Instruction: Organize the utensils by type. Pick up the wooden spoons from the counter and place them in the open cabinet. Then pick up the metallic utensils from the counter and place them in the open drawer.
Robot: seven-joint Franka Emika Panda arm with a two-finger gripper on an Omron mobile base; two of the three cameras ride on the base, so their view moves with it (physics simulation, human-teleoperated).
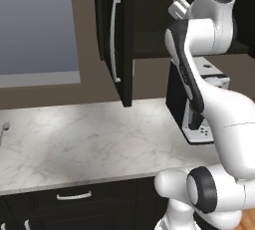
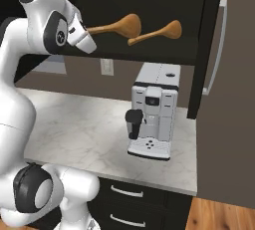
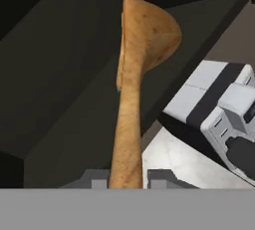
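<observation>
Your gripper (image 3: 125,180) clamps one wooden spoon (image 2: 117,26) inside the open cabinet (image 2: 149,50), just beside the second spoon (image 2: 158,32).

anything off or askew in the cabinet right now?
No: the second wooden spoon lies in the open cabinet with its bowl inside the front edge of the shelf, above the coffee machine. The other wooden spoon is clamped in the gripper, bowl forward. Nothing is spilled or damaged.

The two spoons (image 2: 127,26) (image 2: 167,31) above the coffee machine (image 2: 152,112) look like matt wood. The counter (image 1: 94,139) beneath it is smooth veined marble.
</observation>
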